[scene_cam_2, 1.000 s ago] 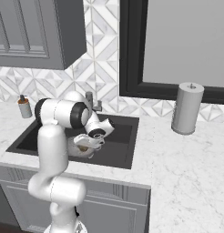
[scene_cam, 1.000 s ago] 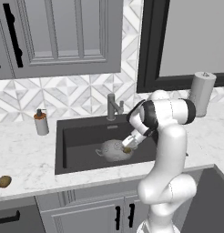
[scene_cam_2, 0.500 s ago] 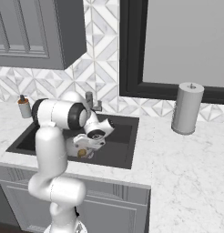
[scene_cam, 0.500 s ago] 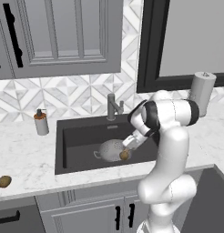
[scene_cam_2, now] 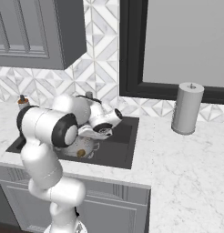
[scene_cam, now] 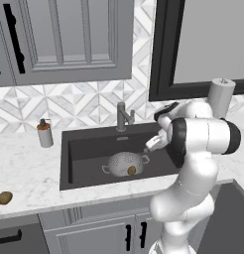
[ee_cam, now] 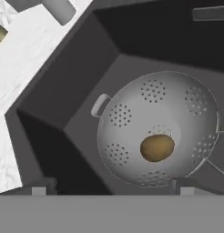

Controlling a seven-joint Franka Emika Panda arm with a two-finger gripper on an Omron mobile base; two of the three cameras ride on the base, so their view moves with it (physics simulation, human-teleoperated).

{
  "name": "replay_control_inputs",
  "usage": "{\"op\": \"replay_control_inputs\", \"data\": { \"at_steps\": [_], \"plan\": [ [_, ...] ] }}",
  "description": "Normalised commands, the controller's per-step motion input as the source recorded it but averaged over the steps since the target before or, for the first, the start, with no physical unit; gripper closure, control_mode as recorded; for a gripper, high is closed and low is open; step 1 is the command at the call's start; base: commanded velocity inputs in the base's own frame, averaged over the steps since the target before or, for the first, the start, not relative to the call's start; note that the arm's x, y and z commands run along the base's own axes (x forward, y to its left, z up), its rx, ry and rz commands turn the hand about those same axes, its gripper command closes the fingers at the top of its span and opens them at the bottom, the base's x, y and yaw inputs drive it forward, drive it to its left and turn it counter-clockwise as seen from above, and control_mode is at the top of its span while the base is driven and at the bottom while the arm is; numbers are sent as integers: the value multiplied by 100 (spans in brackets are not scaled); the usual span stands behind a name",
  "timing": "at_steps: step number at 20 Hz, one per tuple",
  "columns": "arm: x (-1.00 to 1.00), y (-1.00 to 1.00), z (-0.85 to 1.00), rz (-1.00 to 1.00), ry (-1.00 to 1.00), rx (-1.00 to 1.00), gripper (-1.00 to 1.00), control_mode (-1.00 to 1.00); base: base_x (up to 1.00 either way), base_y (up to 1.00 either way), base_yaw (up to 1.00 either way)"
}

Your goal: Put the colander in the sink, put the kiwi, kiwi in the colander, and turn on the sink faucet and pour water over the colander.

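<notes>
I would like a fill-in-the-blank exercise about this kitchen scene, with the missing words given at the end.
1. The colander stands inside the ____.
2. The number of kiwis lying in the colander is ____.
3. The other kiwi lies on the ____, left of the sink.
4. The claw above the colander is ____.

Missing words: sink; one; counter; open

A white soap bottle [scene_cam: 44,134] with an orange collar stands upright on the white marble worktop [scene_cam: 25,171]. A grey paper towel roll [scene_cam_2: 186,108] stands upright on the worktop under the dark-framed window [scene_cam_2: 177,45]. Grey cabinets [scene_cam: 69,39] hang over a patterned tile wall [scene_cam: 69,106]. Lower cabinet doors [scene_cam: 101,235] have black handles.
</notes>
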Motion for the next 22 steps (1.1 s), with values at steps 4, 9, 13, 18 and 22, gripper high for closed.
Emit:
{"op": "replay_control_inputs", "data": {
  "at_steps": [4,9,13,18,22],
  "plan": [
    [-31,-85,100,0,-7,0,-100,-100,0,0,0],
    [-64,-59,100,0,-10,0,-100,-100,0,0,0],
    [-96,1,100,-4,-17,0,-100,-100,0,0,0],
    [-100,52,100,-9,-17,-4,-100,-100,0,0,0],
    [-100,99,100,-13,-12,-15,-100,-100,0,0,0]
  ]
}}
